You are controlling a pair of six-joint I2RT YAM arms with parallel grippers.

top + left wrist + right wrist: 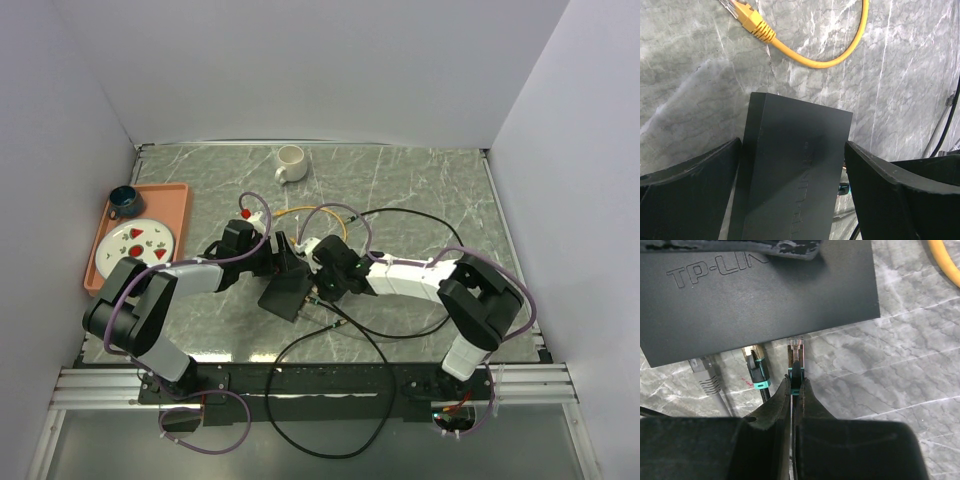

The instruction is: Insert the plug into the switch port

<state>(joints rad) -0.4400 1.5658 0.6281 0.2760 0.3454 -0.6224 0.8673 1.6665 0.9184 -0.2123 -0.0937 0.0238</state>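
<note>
The switch is a flat matte-black box marked TP-LINK, in the middle of the table. My left gripper is shut on the switch, one finger against each long side. My right gripper is shut on the plug, a black connector with a teal band and a clear tip. The tip is level with the switch's near edge, just right of a black-and-teal cable and a grey cable that sit in that edge. The port openings are hidden under the edge. In the top view my right gripper is beside the switch.
A loose yellow cable with a yellow plug lies beyond the switch. A white mug stands at the back. An orange tray at the left holds a plate and a dark cup. Black cables loop over the table's right half.
</note>
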